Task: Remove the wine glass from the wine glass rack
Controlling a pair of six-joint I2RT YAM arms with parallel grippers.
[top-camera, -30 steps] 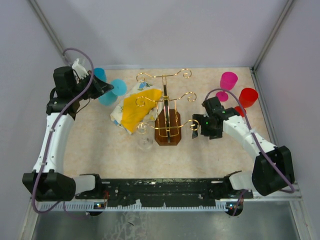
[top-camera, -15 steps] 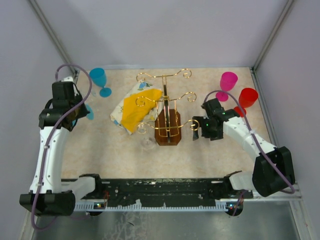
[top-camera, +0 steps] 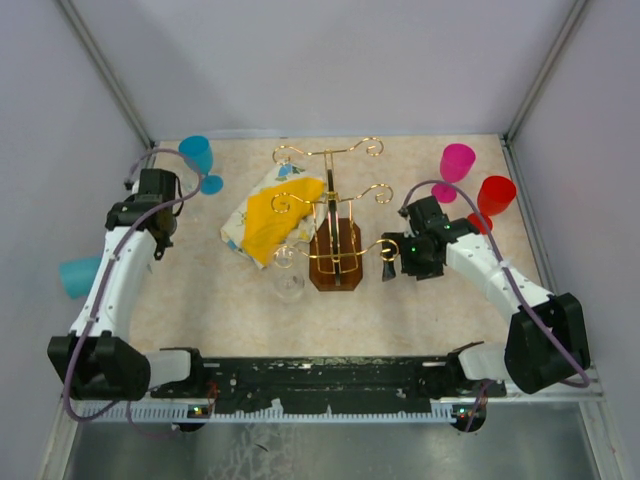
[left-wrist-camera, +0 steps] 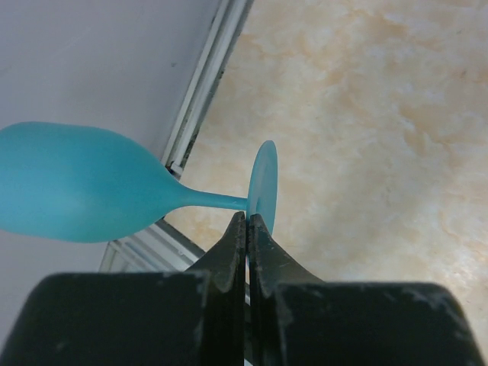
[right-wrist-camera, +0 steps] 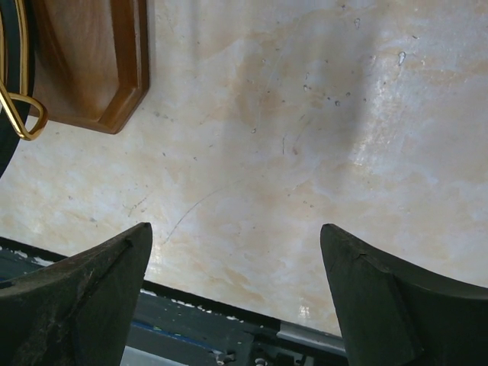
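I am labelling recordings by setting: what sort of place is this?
Probably a robot lab test cell: two arms bolted at a table edge, plain walls with metal frame bars, and coloured wine glasses beside a gold wine glass rack.

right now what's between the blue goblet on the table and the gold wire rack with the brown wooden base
the yellow-and-white cloth lies there, in the top view

Crumpled yellow-and-white cloth [top-camera: 262, 222] left of centre, blue goblet [top-camera: 198, 156] standing at upper left, pink goblet [top-camera: 457, 162] and red goblet [top-camera: 496, 193] close together at upper right, beige marbled table [top-camera: 450, 312].
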